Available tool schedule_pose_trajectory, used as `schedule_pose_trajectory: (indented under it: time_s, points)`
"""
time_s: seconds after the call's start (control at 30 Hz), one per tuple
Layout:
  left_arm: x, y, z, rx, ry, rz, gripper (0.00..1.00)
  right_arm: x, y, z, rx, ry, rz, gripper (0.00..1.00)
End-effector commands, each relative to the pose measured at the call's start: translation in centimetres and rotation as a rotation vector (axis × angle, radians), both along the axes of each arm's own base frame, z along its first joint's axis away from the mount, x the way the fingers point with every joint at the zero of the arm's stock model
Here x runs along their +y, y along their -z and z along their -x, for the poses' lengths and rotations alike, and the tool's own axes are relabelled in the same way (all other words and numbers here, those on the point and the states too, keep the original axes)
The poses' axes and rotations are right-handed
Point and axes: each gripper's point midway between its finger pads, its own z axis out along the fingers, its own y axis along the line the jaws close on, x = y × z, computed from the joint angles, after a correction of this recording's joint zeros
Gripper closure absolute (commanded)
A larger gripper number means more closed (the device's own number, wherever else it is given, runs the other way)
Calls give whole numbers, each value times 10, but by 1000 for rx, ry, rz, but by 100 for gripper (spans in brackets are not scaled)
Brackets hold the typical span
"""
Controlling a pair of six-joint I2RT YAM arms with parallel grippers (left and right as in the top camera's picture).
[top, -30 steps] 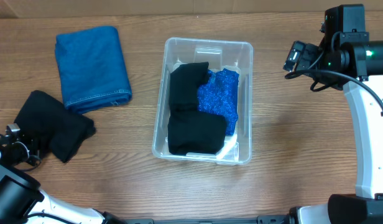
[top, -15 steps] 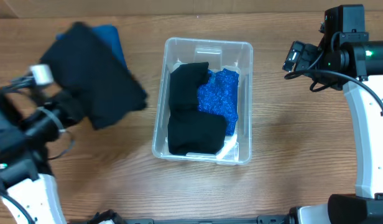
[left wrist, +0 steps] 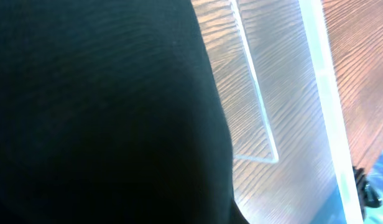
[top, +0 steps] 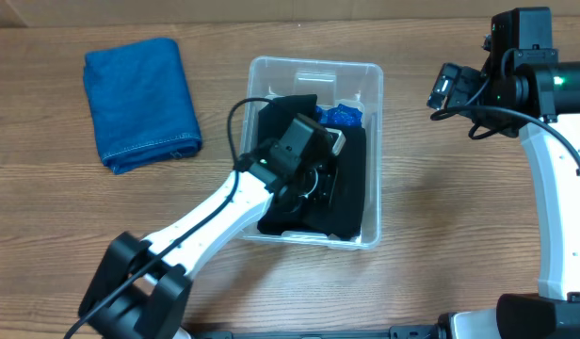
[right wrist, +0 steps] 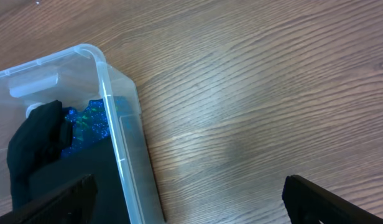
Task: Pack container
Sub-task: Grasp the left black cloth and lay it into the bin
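While the left gripper [top: 320, 177] works inside the clear rectangular plastic container [top: 314, 75], centre table, release low and flat.
Black folded cloth [top: 351, 193] hides its jaws: grip untellable, black pieces uncountable. One glittery blue cloth [top: 345, 115] at 12 o'clock, one denim-blue folded cloth [top: 139, 99] at 10, right gripper [right wrist: 191, 202] spread, empty, at 2.

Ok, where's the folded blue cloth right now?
In the overhead view the folded blue cloth lies flat on the table, outside and to the left of the container, apart from it.
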Motion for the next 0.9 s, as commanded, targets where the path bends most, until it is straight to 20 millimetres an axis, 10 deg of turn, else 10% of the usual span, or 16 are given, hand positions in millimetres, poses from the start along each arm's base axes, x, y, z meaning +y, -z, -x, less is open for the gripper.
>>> schedule_pose_trajectory:
  time_s: [0.0,0.1,0.2,0.27,0.3,0.33,0.37,0.67,0.87]
  points:
    - [-10,-3,6,87,-6,60,62,-1,-3,1,-9,1,2,0]
    - [47,-64,-42,-95,-181,-44,0,-1,-2,2,-5,1,2,0]
    - [127,-175,-72,-380,-391,-105,0,-1,-3,2,-7,1,2,0]
    - [129,-224,-66,-516,-325,-43,0,-1,-3,1,-10,1,2,0]
    - [110,-240,-51,-578,-170,6,16,-1,-3,1,-12,1,2,0]
    - [94,-242,-38,-590,-47,48,66,-1,-3,0,-13,1,2,0]
    - [74,-234,-23,-546,76,115,96,-1,-3,0,-13,1,2,0]
    - [4,-48,1,141,304,343,96,-1,-3,0,-13,1,2,0]
    - [39,82,-8,481,-35,2,96,-1,-3,1,-9,1,2,0]
